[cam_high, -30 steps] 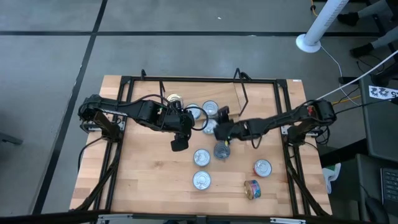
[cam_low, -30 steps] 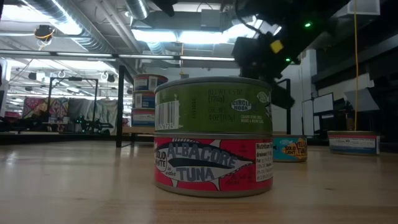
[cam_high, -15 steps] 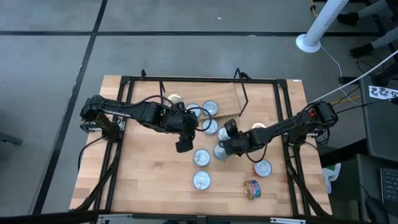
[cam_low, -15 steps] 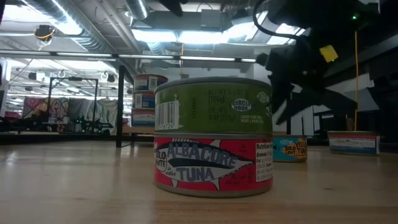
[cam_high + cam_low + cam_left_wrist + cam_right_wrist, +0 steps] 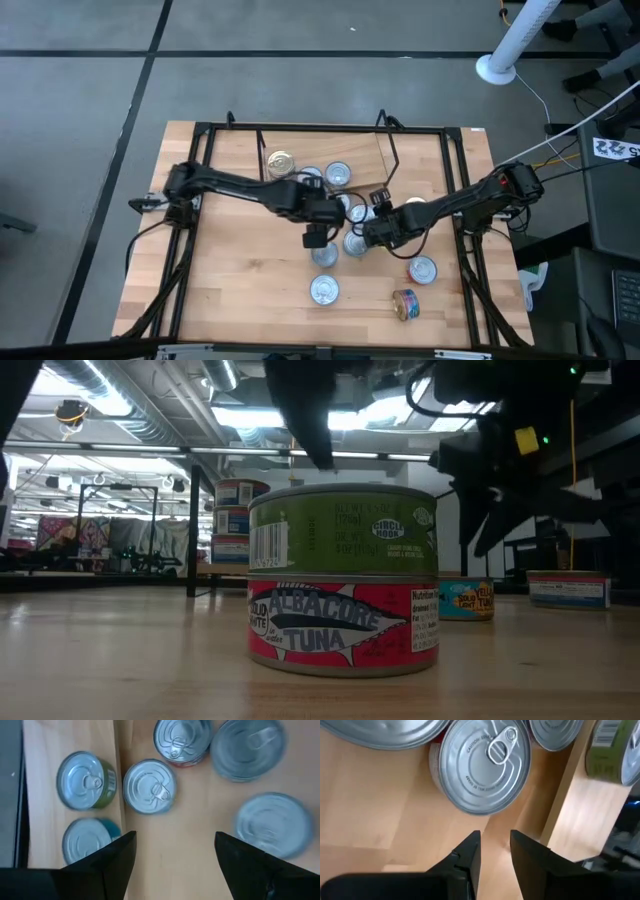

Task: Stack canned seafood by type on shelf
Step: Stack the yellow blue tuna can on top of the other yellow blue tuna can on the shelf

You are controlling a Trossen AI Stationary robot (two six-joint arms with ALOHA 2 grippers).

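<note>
Several tins of canned seafood stand around the table's middle (image 5: 323, 290). Others sit on the shelf (image 5: 372, 160), a light board at the far middle. In the low view a green tin (image 5: 342, 528) rests on a red tuna tin (image 5: 343, 628). My left gripper (image 5: 318, 238) (image 5: 175, 836) hangs open over bare wood among silver-lidded tins (image 5: 149, 786), pointing steeply down. My right gripper (image 5: 368, 232) (image 5: 494, 834) is beside it to the right, narrowly open, nothing between its fingers, just short of a silver tin (image 5: 480, 767).
One tin lies on its side (image 5: 405, 303) near the front right, and another stands by it (image 5: 422, 270). A black rail frame (image 5: 200, 130) edges the table. The shelf's board edge (image 5: 567, 790) runs close beside my right gripper. Several tins (image 5: 85, 780) sit on the shelf board.
My left gripper has come down and moved toward the table's right and near side, ending over the middle tins. My right gripper has drawn back a little toward the table's right edge and tipped further down. No tin has visibly moved.
</note>
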